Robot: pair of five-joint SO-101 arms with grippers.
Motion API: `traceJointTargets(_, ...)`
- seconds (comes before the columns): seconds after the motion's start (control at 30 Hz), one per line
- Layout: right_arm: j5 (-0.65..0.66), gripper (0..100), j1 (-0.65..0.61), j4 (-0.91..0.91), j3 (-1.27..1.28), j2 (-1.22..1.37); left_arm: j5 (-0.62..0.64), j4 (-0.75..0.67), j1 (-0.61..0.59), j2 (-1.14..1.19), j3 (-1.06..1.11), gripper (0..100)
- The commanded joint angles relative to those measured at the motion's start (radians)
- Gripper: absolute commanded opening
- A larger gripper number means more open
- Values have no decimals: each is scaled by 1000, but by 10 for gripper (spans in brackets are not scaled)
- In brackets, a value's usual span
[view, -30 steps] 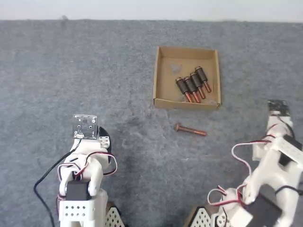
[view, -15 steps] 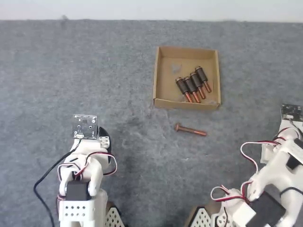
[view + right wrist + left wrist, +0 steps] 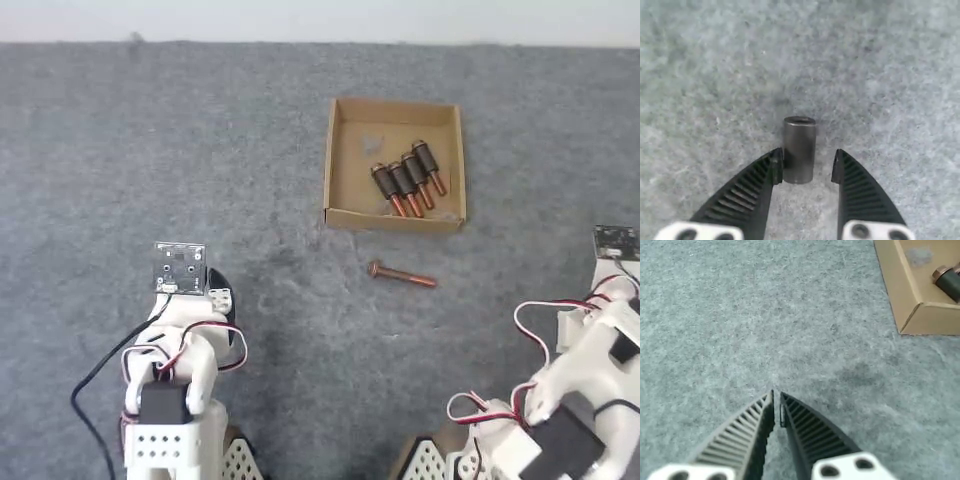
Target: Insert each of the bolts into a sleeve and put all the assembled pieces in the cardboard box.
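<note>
My right tool (image 3: 807, 155) sat open around the flat-lying sleeve (image 3: 799, 149), which touched one finger (image 3: 765, 180); an uneven squeeze might've shifted it!

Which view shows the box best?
The high view: the whole box from above, four assembled pieces inside. The left wrist view catches one corner and a piece's end. The right wrist view faces a sleeve inside the open right gripper.
</note>
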Motion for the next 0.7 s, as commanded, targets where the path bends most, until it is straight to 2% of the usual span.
traceJointTargets(0.0,-2,145,-8,-13,-49,15,-8,0,-5,-12,-12,20)
traceJointTargets(0.13,-64,144,-28,-61,-52,62,-8,0,-5,-12,-12,20)
traceJointTargets(0.37,-63,143,-31,-140,-54,150,-8,2,-5,-12,-12,20)
traceJointTargets(0.57,-63,13,-31,-153,-55,154,-8,2,-5,-12,-12,20)
traceJointTargets(0.67,-64,8,-30,-140,-55,134,-8,2,-5,-12,-12,20)
